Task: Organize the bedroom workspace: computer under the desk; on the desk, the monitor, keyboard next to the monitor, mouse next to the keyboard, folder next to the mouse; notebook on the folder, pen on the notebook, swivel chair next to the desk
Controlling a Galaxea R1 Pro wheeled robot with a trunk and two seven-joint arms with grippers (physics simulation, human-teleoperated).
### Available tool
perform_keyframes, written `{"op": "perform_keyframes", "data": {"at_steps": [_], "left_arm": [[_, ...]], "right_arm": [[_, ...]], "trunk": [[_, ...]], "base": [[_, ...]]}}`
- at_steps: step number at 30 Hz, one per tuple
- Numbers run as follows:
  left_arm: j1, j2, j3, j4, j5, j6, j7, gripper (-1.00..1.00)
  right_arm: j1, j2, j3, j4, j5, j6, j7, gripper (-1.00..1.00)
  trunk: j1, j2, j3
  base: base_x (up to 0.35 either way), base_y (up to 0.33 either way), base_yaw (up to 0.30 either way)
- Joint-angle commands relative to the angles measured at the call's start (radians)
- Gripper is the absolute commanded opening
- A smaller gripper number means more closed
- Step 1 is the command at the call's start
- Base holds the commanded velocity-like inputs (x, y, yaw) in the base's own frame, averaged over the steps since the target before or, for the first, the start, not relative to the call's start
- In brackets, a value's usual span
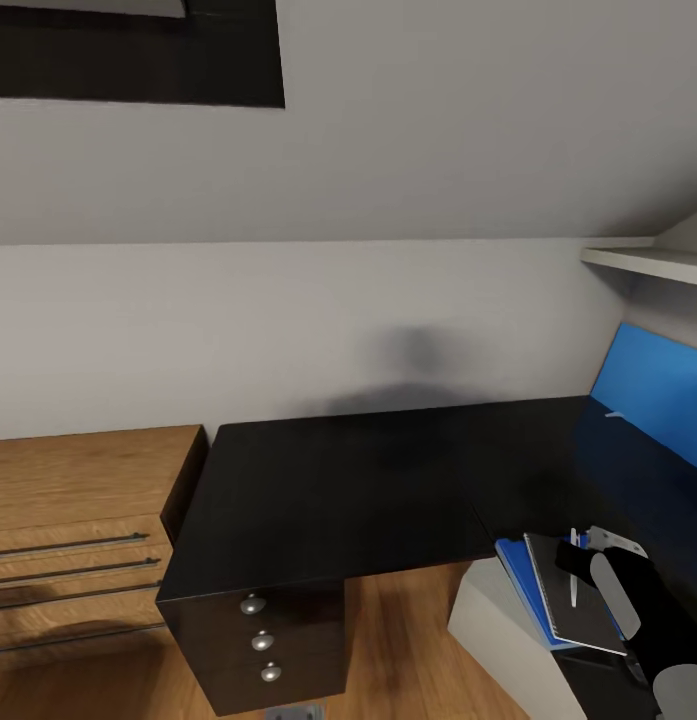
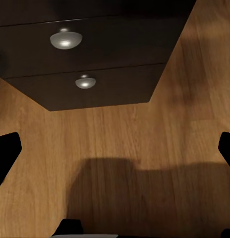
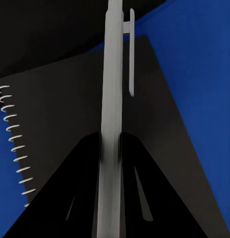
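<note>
Pen (image 3: 112, 99) — clamped between right end effector (image 3: 111, 144) fingers — over notebook (image 3: 70, 124) on folder (image 3: 194, 59)

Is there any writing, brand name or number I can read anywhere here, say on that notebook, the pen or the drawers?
None: no readable text in any view.
The notebook cover is plain dark grey.
The pen is plain white, no brand.
The folder is bare blue.
The desk drawers carry only round knobs, unlabelled.

Right gripper (image 3: 111, 148) clamped, pointing downward.
</note>
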Motion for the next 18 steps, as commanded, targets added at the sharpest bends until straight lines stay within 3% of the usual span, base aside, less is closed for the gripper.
{"op": "perform_keyframes", "data": {"at_steps": [1,18], "left_arm": [[-0.001,0.001,-0.003,-0.002,0.002,0.006,0.007,1.00],[-0.001,0.002,-0.003,-0.001,0.002,0.006,0.007,1.00]], "right_arm": [[0.000,0.000,0.000,-0.002,-0.012,0.003,-0.007,-1.00],[0.000,0.000,0.000,-0.002,-0.012,0.002,-0.006,-1.00]], "trunk": [[0.000,-0.001,-0.001],[0.000,-0.001,-0.001]], "base": [[0.000,0.000,0.000],[0.000,0.000,0.000]]}}
